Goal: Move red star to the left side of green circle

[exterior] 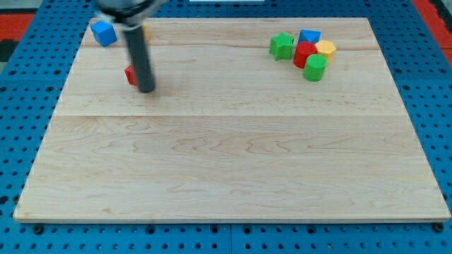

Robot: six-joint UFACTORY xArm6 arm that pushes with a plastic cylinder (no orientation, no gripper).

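Currently my tip rests on the counter in the upper left of the frame. The rod rises from it, blurred, toward the top edge. The red star sits touching or just beside the rod on its left side; only a small red sliver shows, the remainder hidden behind the rod. No gripper is fitted to this arm, so no jaw state applies.

A blue block lies near the upper left corner. A sliver of a yellow block shows just right of the rod's upper part; its shape cannot be made out.

The green circle stands in the upper right, well apart from the red star. It touches a red block. A green star, another blue block and another yellow block crowd that cluster.
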